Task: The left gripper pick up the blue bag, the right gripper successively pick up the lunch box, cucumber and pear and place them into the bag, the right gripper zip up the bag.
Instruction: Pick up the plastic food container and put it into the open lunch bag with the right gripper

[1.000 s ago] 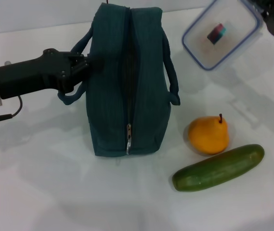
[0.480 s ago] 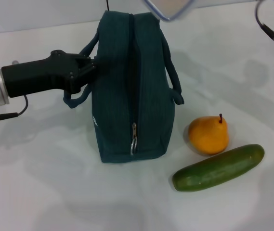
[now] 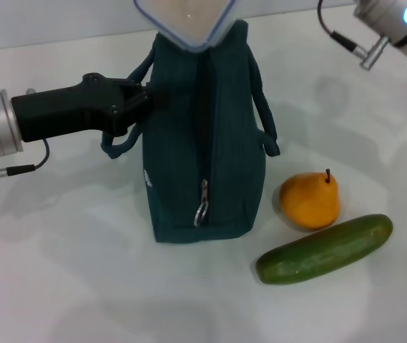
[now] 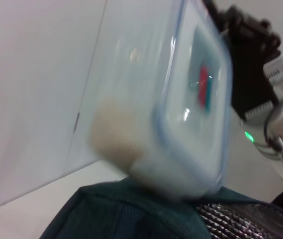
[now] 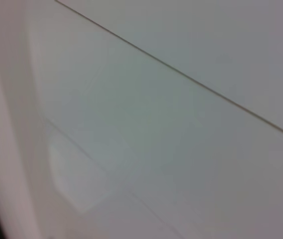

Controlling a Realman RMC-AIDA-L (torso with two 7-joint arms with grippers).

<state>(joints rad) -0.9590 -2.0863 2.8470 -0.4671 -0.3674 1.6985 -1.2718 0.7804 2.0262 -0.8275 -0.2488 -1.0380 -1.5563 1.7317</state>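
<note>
The blue bag (image 3: 203, 143) stands upright on the white table (image 3: 60, 271), its top zip open. My left gripper (image 3: 133, 106) is shut on the bag's left upper edge, by a handle. The clear lunch box (image 3: 185, 20) with a blue rim hangs tilted over the bag's far end. The left wrist view shows the box (image 4: 181, 109) just above the bag's opening (image 4: 126, 214), held by my right gripper (image 4: 231, 45). The orange pear (image 3: 309, 201) and the green cucumber (image 3: 324, 249) lie to the right of the bag.
The right arm's silver wrist (image 3: 396, 18) and cable reach in from the top right. The bag's zip pull (image 3: 202, 205) hangs at its near end. Silver lining (image 4: 240, 219) shows inside the bag. The right wrist view shows only pale surface.
The lunch box has travelled left from the upper right to above the bag's far end. The bag and the left gripper have shifted a little to the right.
</note>
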